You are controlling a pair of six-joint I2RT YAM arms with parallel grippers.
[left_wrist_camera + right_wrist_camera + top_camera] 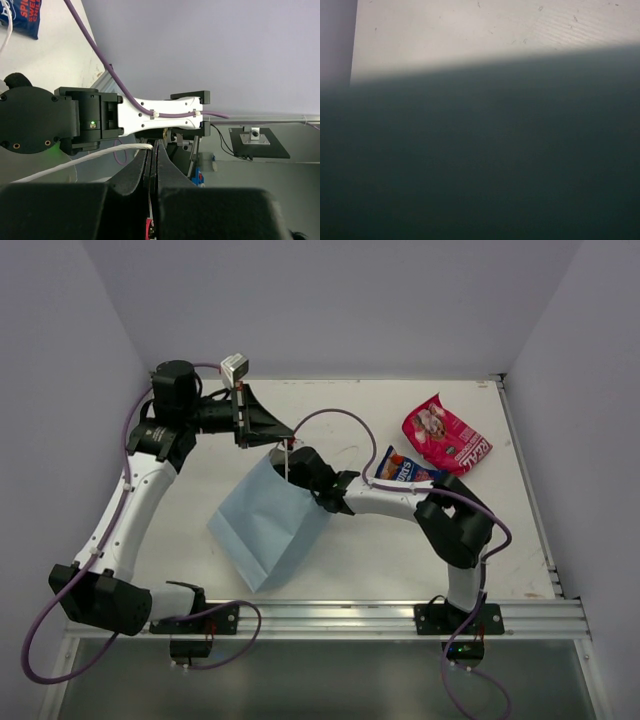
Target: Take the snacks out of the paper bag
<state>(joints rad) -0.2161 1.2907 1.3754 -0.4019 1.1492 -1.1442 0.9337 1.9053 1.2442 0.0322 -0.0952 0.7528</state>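
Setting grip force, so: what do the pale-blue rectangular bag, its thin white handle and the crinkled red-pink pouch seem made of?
Pale-blue rectangular bag: matte paper, judging by flat creased panels without shine. Thin white handle: likely string or cord, bending softly. Red-pink pouch: probably printed plastic or foil film, crinkled and slightly glossy.

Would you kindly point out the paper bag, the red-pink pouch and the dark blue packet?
paper bag (268, 525), top view, broad side
red-pink pouch (445, 436), top view, centre
dark blue packet (403, 467), top view, visible face
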